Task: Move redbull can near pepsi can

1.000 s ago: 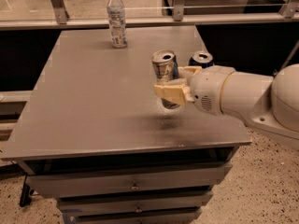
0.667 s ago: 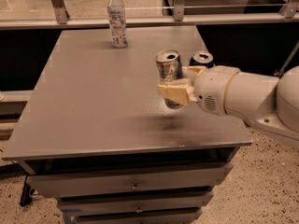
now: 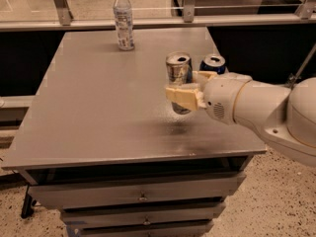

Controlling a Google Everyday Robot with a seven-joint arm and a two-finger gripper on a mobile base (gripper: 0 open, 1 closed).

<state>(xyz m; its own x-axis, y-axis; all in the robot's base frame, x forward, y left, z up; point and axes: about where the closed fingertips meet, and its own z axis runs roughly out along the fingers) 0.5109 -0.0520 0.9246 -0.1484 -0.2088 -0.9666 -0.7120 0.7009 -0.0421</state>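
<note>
- The jaws are seen pinching the redbull can (image 3: 178, 72) around its lower half, one cream finger across the front and the other behind it.
- The gripper (image 3: 190, 87) is held over the right half of the table (image 3: 89, 107), at the end of the white arm (image 3: 256, 107) that reaches in from the right.
- The redbull can is kept upright and appears to be lifted clear of the table, since a soft shadow is seen on the surface below it.
- The pepsi can (image 3: 213, 64) stands on the table just behind and to the right of the held can, partly hidden by the gripper; whether the two touch cannot be told.
- The carrying step is judged to be nearly done, as the two cans are already near each other.
- A lowering further to the right, in front of the pepsi can, is called for next, until the base rests on the table, followed by a release and a withdrawal that does not knock the pepsi can.
- A clear plastic bottle (image 3: 123, 19) stands well apart at the far edge and is not involved.
- Compared with a second ago, the held can has been shifted only slightly to the right, toward the pepsi can; the pepsi can and bottle are unmoved.
</note>
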